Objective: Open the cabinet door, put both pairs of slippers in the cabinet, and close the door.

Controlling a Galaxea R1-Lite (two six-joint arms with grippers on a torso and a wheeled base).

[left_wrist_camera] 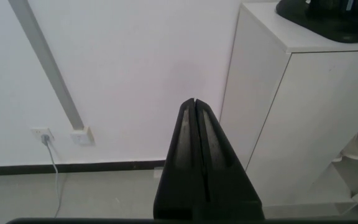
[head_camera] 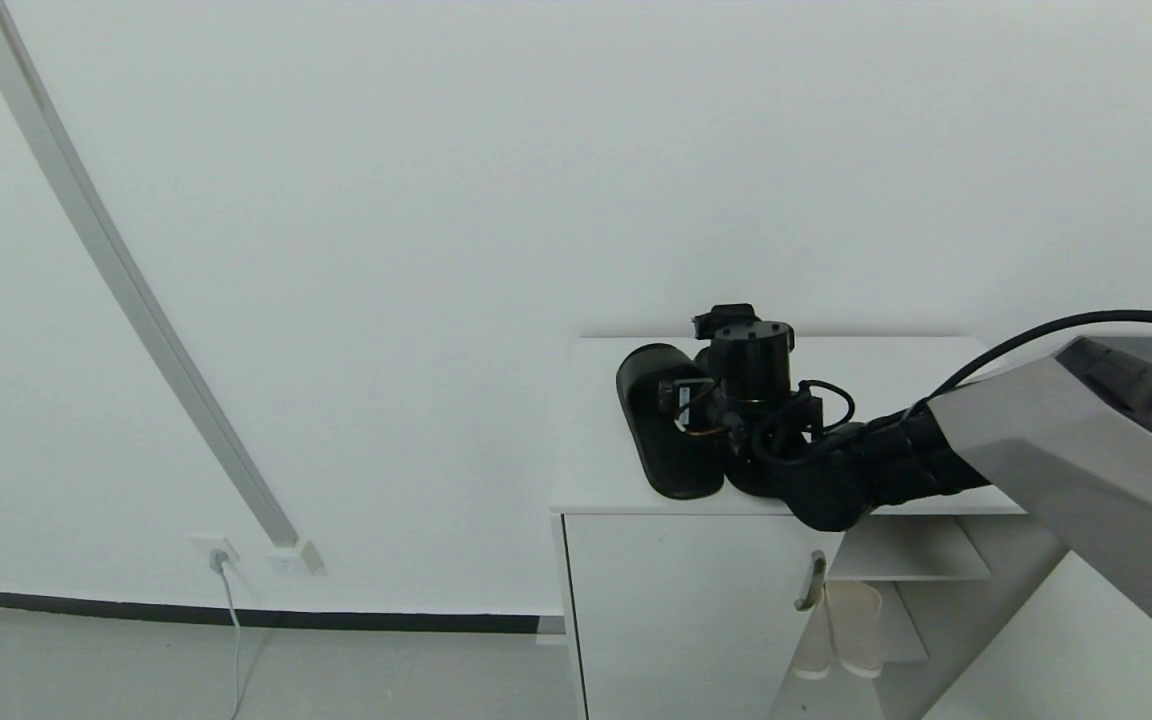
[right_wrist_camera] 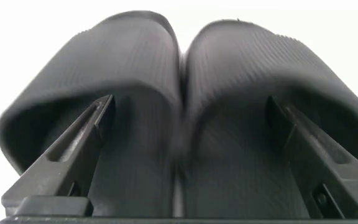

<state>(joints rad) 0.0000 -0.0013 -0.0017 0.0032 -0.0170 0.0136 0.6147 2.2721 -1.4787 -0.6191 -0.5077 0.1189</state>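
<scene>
The right gripper (right_wrist_camera: 189,102) is spread wide, black slippers (right_wrist_camera: 129,56) just ahead of it. The left gripper (left_wrist_camera: 194,106) is pressed together, the cabinet (left_wrist_camera: 303,124) beside it.

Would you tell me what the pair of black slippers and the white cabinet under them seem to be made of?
Pair of black slippers: likely soft foam or rubber, matte; fine ribbing runs across the straps. White cabinet: probably laminated board, smooth with a slight sheen; flat panels, crisp edges.
</scene>
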